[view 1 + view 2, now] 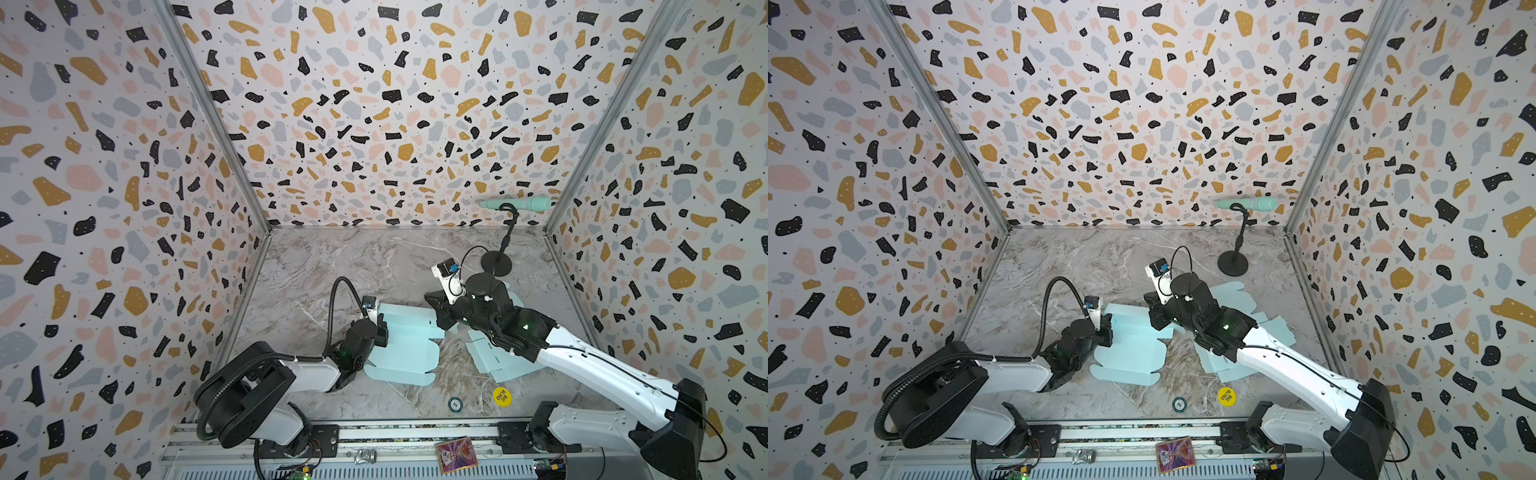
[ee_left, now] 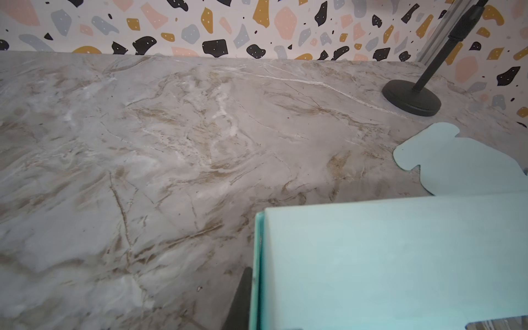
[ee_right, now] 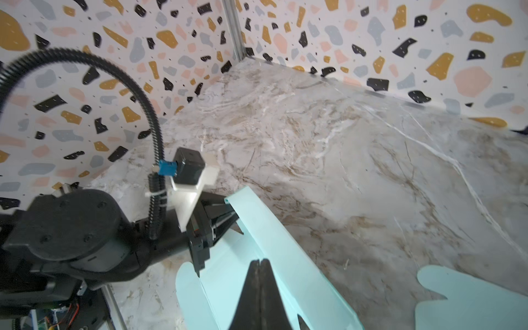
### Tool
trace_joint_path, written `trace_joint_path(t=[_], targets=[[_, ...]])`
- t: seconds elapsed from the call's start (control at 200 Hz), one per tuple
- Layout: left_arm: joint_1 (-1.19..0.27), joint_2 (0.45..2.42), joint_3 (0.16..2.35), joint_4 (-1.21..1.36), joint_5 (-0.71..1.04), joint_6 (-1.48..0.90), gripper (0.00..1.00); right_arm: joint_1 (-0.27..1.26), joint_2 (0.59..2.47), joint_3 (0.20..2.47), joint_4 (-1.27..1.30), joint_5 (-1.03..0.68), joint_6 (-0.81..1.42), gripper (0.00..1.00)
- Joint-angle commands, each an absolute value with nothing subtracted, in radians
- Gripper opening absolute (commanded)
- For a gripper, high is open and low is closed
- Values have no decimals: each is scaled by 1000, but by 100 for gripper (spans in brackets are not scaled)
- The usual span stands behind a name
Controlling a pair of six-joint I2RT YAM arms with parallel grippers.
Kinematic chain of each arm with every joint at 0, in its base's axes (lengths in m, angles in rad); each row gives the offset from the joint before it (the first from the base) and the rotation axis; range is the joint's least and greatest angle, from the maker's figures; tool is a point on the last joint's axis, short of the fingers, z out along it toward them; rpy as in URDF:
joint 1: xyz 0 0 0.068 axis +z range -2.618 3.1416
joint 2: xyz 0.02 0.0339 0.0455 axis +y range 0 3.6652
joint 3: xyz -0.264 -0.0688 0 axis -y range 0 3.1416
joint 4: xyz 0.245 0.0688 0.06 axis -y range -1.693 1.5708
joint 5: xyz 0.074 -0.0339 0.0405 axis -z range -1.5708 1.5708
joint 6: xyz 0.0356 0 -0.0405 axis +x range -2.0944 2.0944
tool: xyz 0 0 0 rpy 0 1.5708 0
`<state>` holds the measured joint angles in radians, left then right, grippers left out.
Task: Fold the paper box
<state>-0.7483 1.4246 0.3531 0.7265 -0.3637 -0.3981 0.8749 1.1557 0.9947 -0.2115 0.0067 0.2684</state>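
The paper box (image 1: 405,357), a flat pale blue blank, is lying at the middle of the desk (image 1: 332,266), with its far flap (image 3: 291,251) standing up off the surface. That flap is running left to right, and only the left gripper is sitting at one of its ends. The left gripper (image 3: 228,213) is pinching the flap's left end. The right gripper (image 3: 260,274) is still in the air above the right end with its jaws pressed fully together; no paper is caught between them. A second blank (image 1: 490,365) is lying further right, under the right arm. The coming fold is likely turning on the crease along the flap's length, so both ends are needing to travel together.
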Motion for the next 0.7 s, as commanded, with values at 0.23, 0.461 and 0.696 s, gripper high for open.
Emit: trace_joint_path(t=[0.23, 0.461, 0.696], targets=[[-750, 1320, 370, 599, -408, -513, 0, 818, 1235, 904, -191, 64, 308, 0], [-750, 1267, 355, 583, -407, -503, 0, 802, 1310, 893, -114, 19, 303, 0], [-750, 1222, 348, 572, -382, -508, 0, 854, 1380, 939, -55, -15, 258, 0]])
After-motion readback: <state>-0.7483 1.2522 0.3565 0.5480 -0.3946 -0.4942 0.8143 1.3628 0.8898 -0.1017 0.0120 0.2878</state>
